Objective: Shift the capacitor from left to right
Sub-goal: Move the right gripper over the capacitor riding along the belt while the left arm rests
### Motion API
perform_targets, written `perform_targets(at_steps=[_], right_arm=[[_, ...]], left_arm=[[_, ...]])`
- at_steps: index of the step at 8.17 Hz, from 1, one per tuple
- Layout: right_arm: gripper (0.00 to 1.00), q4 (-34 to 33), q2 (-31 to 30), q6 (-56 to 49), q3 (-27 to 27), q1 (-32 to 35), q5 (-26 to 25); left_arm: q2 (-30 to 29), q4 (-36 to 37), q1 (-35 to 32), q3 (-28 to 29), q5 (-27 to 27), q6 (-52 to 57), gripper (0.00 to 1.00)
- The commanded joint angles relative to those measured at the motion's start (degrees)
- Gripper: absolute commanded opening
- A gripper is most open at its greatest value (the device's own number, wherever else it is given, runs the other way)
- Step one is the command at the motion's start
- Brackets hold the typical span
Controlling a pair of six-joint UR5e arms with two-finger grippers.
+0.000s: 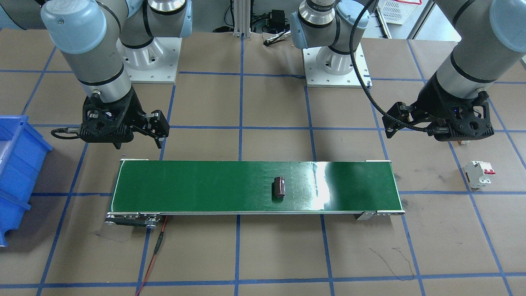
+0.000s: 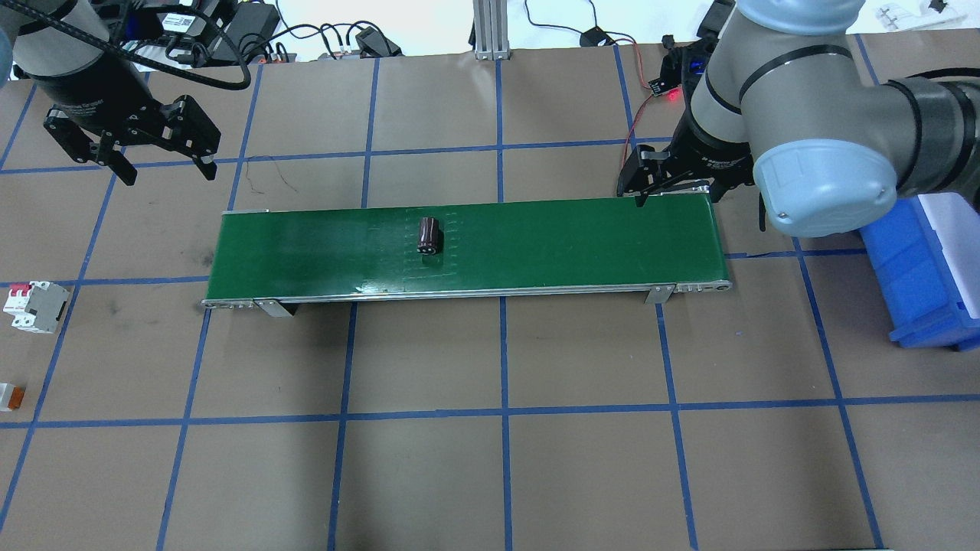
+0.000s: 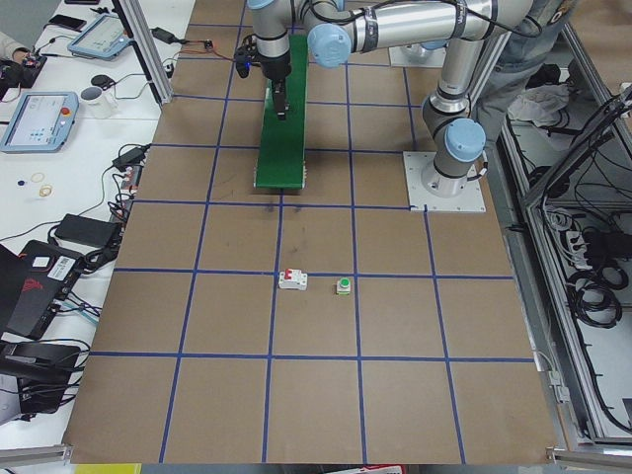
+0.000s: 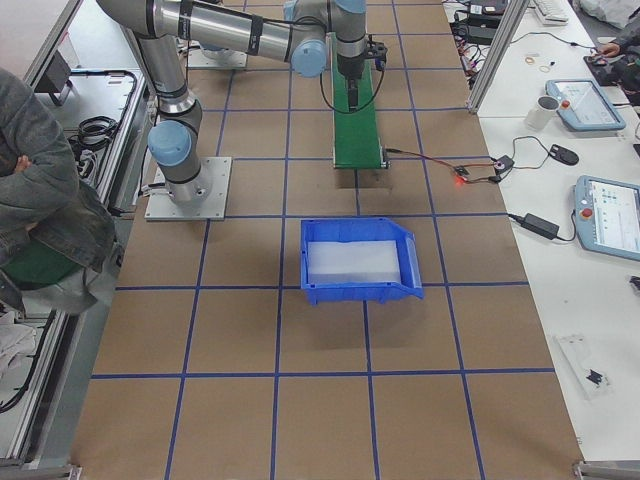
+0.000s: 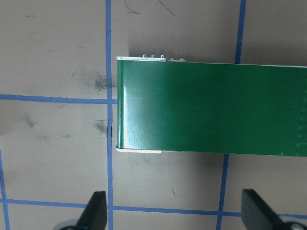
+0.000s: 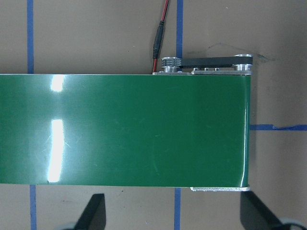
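Observation:
The capacitor (image 1: 280,187), a small dark brown cylinder, lies on its side on the green conveyor belt (image 1: 197,185), a little left of the belt's middle in the overhead view (image 2: 429,235). My left gripper (image 2: 164,170) is open and empty, hovering beyond the belt's left end on the far side; its wrist view shows the spread fingertips (image 5: 96,211) and that end of the belt (image 5: 216,110), no capacitor. My right gripper (image 2: 677,193) is open and empty at the far edge of the belt's right end (image 6: 144,129).
A white breaker with red switches (image 2: 34,306) and a small orange-and-white part (image 2: 9,396) lie on the table at the left. A blue bin (image 2: 926,268) stands at the right. A red cable (image 1: 154,255) runs from the belt's motor end.

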Motion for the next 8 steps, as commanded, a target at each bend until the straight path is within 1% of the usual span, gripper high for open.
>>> perform_targets(at_steps=[1, 3, 6, 8], right_arm=[[0.99, -4.0, 1.8, -0.5, 1.6, -0.1, 1.9], [0.99, -8.1, 5.2, -0.5, 1.7, -0.2, 7.1], [0.98, -11.9, 7.5, -0.4, 1.7, -0.2, 7.6], [0.97, -11.7, 7.6, -0.3, 2.3, -0.2, 7.4]], left_arm=[[-0.1, 0.0, 0.0, -0.1, 0.0, 0.0, 1.0], [-0.4, 0.1, 0.0, 0.0, 0.0, -0.5, 1.0], [-0.4, 0.0, 0.0, -0.1, 0.0, -0.9, 1.0], [-0.4, 0.1, 0.0, -0.1, 0.0, -0.9, 1.0]])
